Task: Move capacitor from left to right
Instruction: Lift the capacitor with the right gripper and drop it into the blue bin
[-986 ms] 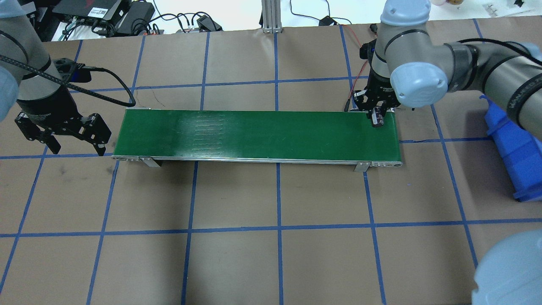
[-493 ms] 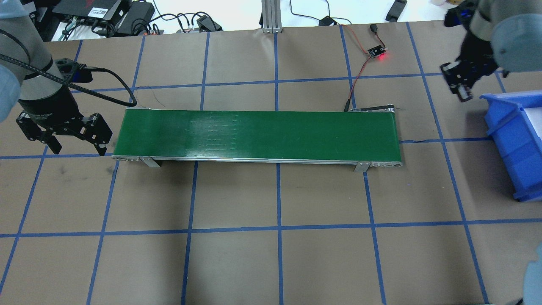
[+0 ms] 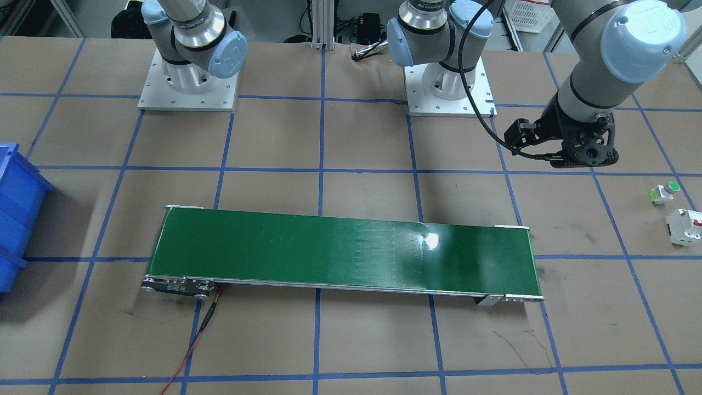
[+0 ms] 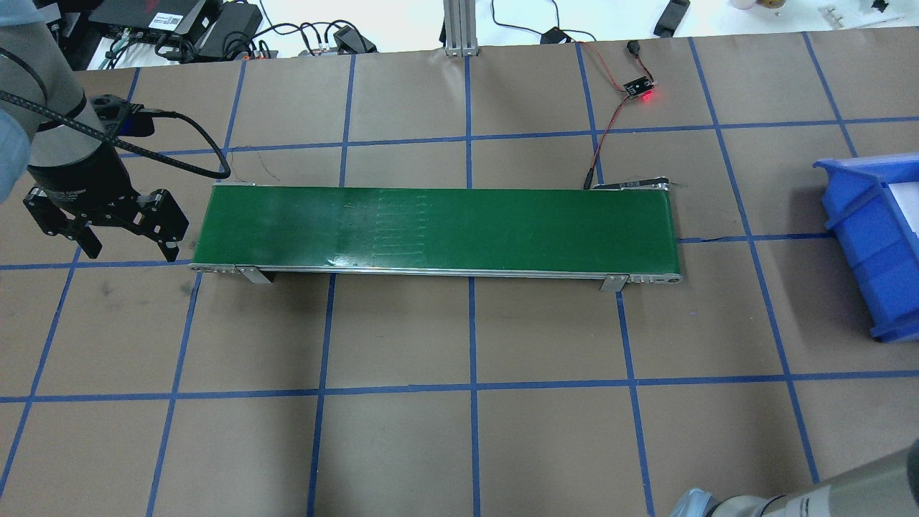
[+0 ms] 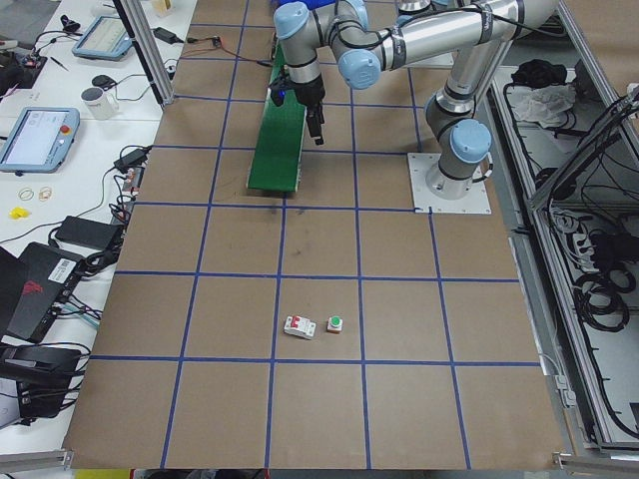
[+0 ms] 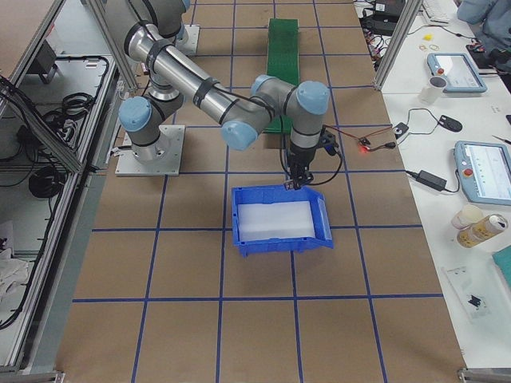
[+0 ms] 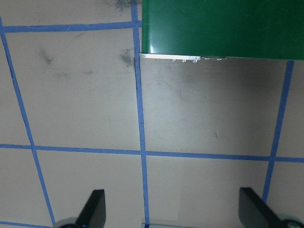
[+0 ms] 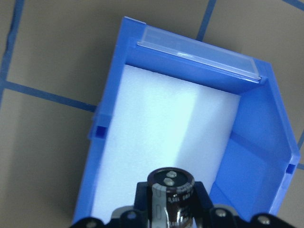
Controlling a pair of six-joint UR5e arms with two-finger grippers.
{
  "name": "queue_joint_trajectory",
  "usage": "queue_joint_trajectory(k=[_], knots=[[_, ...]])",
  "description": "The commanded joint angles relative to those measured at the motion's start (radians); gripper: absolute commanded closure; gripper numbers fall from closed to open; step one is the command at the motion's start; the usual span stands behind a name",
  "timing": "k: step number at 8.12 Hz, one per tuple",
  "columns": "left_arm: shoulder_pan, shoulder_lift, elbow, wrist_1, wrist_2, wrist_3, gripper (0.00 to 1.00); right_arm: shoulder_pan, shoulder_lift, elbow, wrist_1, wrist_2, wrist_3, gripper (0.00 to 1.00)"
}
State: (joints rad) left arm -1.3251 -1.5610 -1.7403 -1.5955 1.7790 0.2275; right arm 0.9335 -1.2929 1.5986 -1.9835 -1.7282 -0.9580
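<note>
The capacitor point(image 8: 171, 184), a small dark cylinder with pale print, is held upright in my right gripper point(image 8: 172, 209), which is shut on it. In the right wrist view it hangs above the white-lined inside of the blue bin point(image 8: 249, 156). In the exterior right view the right gripper point(image 6: 292, 182) is over the bin's far rim point(image 6: 279, 191). My left gripper point(image 4: 133, 253) is open and empty, high over the table just off the left end of the green conveyor belt point(image 4: 438, 226). It also shows in the front-facing view point(image 3: 584, 159).
A green-capped push button point(image 3: 664, 192) and a white breaker with a red switch point(image 3: 685, 226) lie on the table on the robot's left. A small board with a red light point(image 4: 641, 90) sits behind the belt, wired to it. The blue bin point(image 4: 869, 237) is at the right edge.
My right gripper has lifted the capacitor off the belt's right end and carried it rightward, out of the overhead view, over the blue bin. The left gripper has barely moved.
</note>
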Motion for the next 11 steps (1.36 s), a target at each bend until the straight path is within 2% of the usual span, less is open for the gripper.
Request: queue_joint_trajectory(k=[1,2,3,4,5,6,8,10,11], knots=[[0.000,0.006,-0.004,0.002,-0.003,0.009,0.00,-0.084,0.156,0.047,-0.156,0.029,-0.114,1.00],[0.000,0.007,-0.008,0.000,-0.003,0.009,0.00,-0.085,0.176,0.058,-0.159,0.027,-0.114,0.97],[0.000,0.010,-0.010,0.000,-0.003,0.009,0.00,-0.085,0.179,0.058,-0.161,0.027,-0.114,0.77],[0.000,0.015,-0.007,0.002,-0.004,0.010,0.00,-0.088,0.175,0.057,-0.161,0.029,-0.114,0.18],[0.000,0.013,-0.004,0.003,-0.009,0.010,0.00,-0.096,0.169,0.052,-0.161,0.029,-0.114,0.01],[-0.017,0.015,0.004,0.003,-0.022,-0.005,0.00,-0.096,0.138,0.034,-0.158,0.032,-0.107,0.00],[-0.071,0.035,0.005,0.003,-0.062,-0.010,0.00,-0.070,0.017,0.023,-0.088,0.100,-0.084,0.00],[-0.135,0.065,0.005,0.018,-0.107,-0.020,0.00,0.057,-0.112,-0.001,-0.014,0.101,-0.013,0.00],[-0.149,0.064,0.004,0.072,-0.107,-0.028,0.00,0.145,-0.153,-0.020,0.076,0.099,0.118,0.00]])
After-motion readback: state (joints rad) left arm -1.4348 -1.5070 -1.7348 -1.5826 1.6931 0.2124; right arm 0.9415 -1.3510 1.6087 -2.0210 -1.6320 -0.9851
